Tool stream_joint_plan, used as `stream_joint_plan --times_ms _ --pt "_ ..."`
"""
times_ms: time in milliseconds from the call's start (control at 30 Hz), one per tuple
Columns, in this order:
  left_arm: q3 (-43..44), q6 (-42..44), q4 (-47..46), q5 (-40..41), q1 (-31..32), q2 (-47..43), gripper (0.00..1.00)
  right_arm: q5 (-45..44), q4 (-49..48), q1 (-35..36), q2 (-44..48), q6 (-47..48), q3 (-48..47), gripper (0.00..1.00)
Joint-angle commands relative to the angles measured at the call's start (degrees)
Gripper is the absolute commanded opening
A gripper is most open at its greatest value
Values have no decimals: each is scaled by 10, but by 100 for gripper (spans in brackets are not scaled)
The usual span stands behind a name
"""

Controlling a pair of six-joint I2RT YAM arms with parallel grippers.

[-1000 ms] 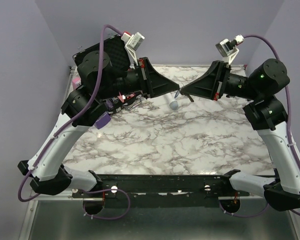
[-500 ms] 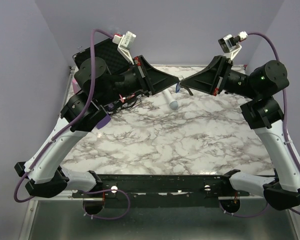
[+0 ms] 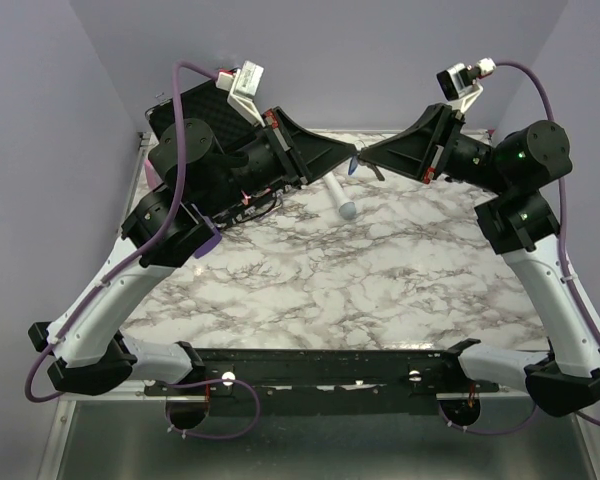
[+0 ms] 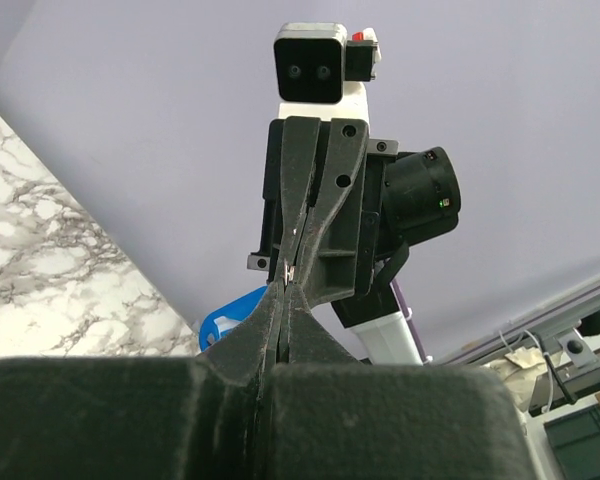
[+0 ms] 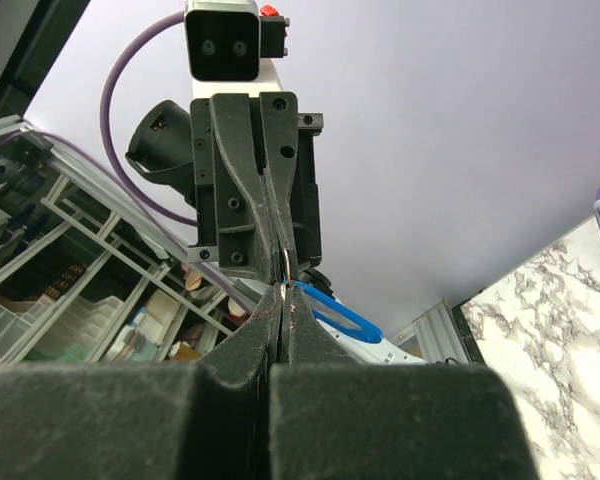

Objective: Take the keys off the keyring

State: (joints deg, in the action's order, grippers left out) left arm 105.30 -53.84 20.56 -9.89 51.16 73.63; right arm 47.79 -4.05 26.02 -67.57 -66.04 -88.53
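Note:
My two grippers meet tip to tip in the air above the back of the table. The left gripper [image 3: 350,160] [image 4: 286,287] is shut, and the small blue keyring [image 3: 354,167] hangs at its tip. From the left wrist the keyring [image 4: 223,326] shows behind my fingers. The right gripper [image 3: 366,156] [image 5: 283,292] is shut on a thin silver key [image 5: 282,289], mostly hidden between its pads. A thin metal ring [image 5: 285,262] sits in the left gripper's tips, and the blue keyring [image 5: 342,312] trails from that junction.
A white wand [image 3: 339,198] lies on the marble table [image 3: 380,290] below the grippers. An open black case [image 3: 196,104] stands at the back left, partly behind the left arm. Purple walls close in the back and sides.
Both grippers have risen and moved toward the back wall together, staying tip to tip and shut. The blue keyring went up with them.

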Motion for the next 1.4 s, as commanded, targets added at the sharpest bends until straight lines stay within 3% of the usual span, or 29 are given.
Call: stream_joint_plan --times_ms 0,67,167,333,567,733,867,1000,1133,1367 --pt "7 17 68 -36 26 22 0 -47 -25 2 -12 6 -1 1" --pt "19 33 93 -27 26 21 8 -46 -2 2 -7 20 -3 1" --pt "25 71 127 -10 25 10 32 -47 34 2 2 39 -4 1" --pt "18 125 168 -5 9 -22 58 -37 86 2 9 64 -7 1" --pt "109 221 297 -60 -35 -12 78 11 105 2 2 72 -11 1" --pt "135 230 327 -172 -122 -17 98 66 147 1 -19 93 -40 1" --pt "147 235 324 -257 -165 -12 98 115 129 1 -31 76 -45 1" --pt "185 224 323 -345 -189 24 90 164 127 2 -47 72 -58 1" --pt "233 216 335 -380 -193 67 81 193 145 2 -67 86 -78 1" --pt "236 184 303 -426 -193 94 70 206 138 3 -75 83 -81 1"
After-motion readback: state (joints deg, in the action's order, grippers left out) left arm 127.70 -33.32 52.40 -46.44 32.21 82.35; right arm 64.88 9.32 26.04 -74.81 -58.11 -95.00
